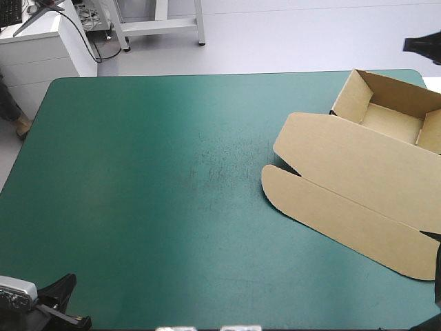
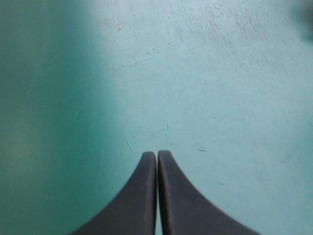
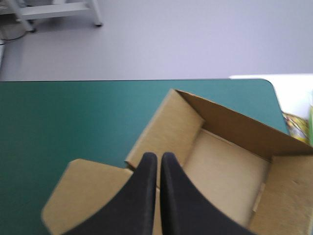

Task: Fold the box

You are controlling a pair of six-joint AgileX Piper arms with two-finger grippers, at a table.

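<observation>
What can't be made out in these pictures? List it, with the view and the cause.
1. Right wrist view: the right gripper, shut, hides the middle of the box. They do not touch.
2. High view: the box runs past the picture's right edge, so its right side is cut off.
3. High view: the right gripper is almost wholly out of the picture.
4. Left wrist view: the left gripper, shut, faces only cover; no box shows.

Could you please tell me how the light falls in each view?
High view: the teal-green table cover is dimmer toward its left edge, paler mid-table. Left wrist view: cover darker to one side of the shut black-fingered left hand. Right wrist view: the floor of the brown cardboard box is bright, its far wall shaded.
</observation>
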